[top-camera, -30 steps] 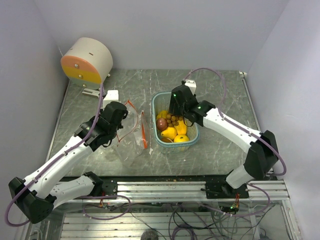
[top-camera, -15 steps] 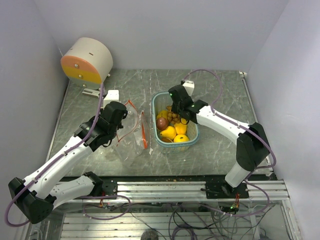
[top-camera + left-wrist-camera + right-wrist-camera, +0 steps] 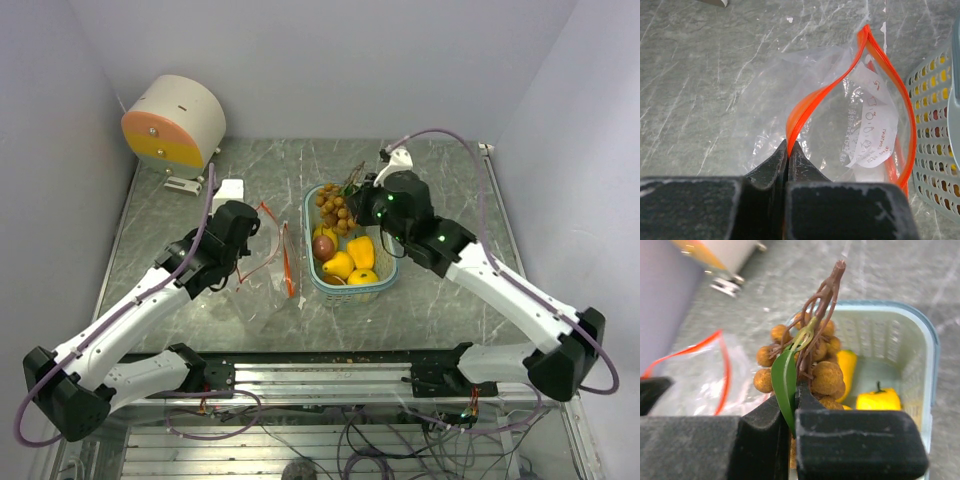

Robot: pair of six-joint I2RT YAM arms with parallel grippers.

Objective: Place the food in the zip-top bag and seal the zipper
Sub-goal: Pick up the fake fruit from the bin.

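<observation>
the grape bunch (image 3: 826,375) is pinched by its stem in the right tool (image 3: 792,390); the bag (image 3: 765,100), its rim pinched open by the left tool (image 3: 788,150), lies toward the counter (image 3: 450,180)'s left edge.

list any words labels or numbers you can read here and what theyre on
On the white paper slip inside the zip-top bag: several lines of dark print and small round symbols, turned sideways, too small and blurred to read.
On the basket, the grape bunch and the orange-and-cream drum: no text visible.
</observation>
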